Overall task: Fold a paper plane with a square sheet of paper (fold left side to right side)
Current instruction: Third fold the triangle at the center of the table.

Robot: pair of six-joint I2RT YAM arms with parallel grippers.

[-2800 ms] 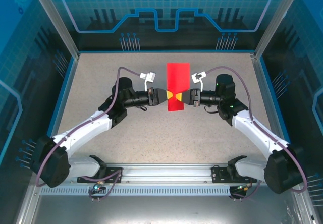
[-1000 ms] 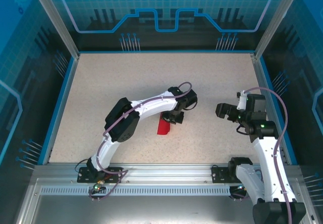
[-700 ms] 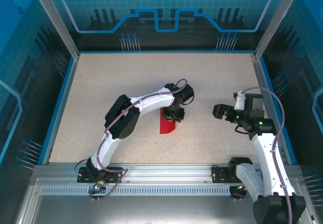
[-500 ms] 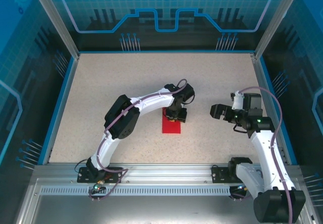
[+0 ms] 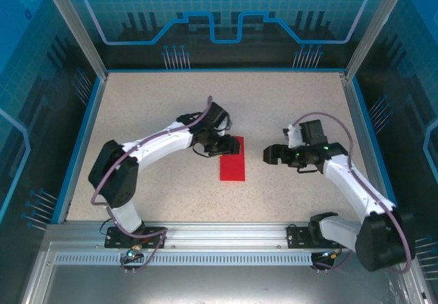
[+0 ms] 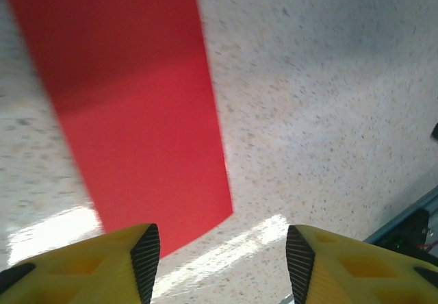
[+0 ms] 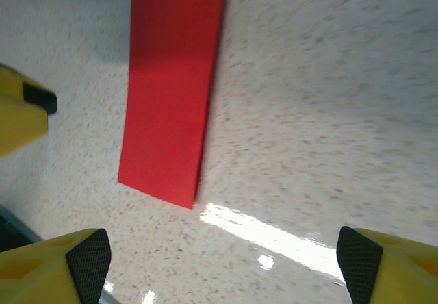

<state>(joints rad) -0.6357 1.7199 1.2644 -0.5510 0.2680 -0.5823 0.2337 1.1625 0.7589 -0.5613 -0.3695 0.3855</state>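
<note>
The square sheet of paper (image 5: 233, 160) is bright red and lies flat on the speckled table, folded into a narrow upright rectangle. My left gripper (image 5: 226, 146) hovers at its upper left corner, jaws open and holding nothing. In the left wrist view the red sheet (image 6: 130, 105) stretches away beyond the left gripper (image 6: 222, 263), partly behind the left fingertip (image 6: 145, 252). My right gripper (image 5: 268, 155) stands to the right of the sheet, apart from it and wide open. In the right wrist view the sheet (image 7: 174, 85) lies ahead of the right gripper (image 7: 222, 263). The paper plane is out of view.
Blue side walls (image 5: 87, 140) and a glass enclosure ring the table. A metal rail (image 5: 226, 232) with both arm bases runs along the near edge. One yellow finger of the left gripper (image 7: 20, 116) shows at the left of the right wrist view.
My left gripper has opened and let go of the red sheet, which now lies flat. The left arm has drawn back to the left. The right gripper has moved left, closer to the sheet.
</note>
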